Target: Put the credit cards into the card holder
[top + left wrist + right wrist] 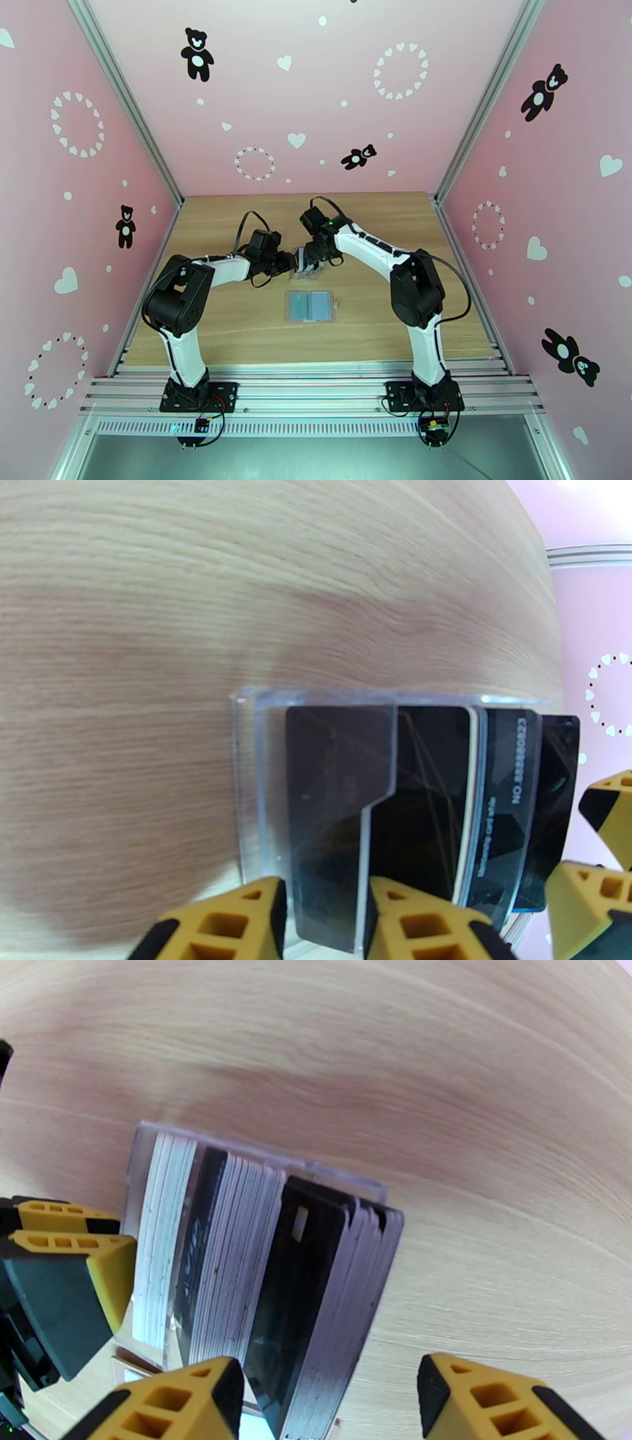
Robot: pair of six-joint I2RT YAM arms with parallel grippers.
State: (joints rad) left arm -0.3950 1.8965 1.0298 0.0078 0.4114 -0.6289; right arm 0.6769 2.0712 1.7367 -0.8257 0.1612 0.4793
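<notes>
Blue card holder lies near, untouched by left hand (293, 263), right hand (315, 257).

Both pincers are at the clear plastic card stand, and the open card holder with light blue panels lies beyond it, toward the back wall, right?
Not quite. The top external view shows the open card holder with light blue panels lying nearer than the clear plastic card stand, toward the arm bases. The left pincer and right pincer are indeed at the stand.
</notes>
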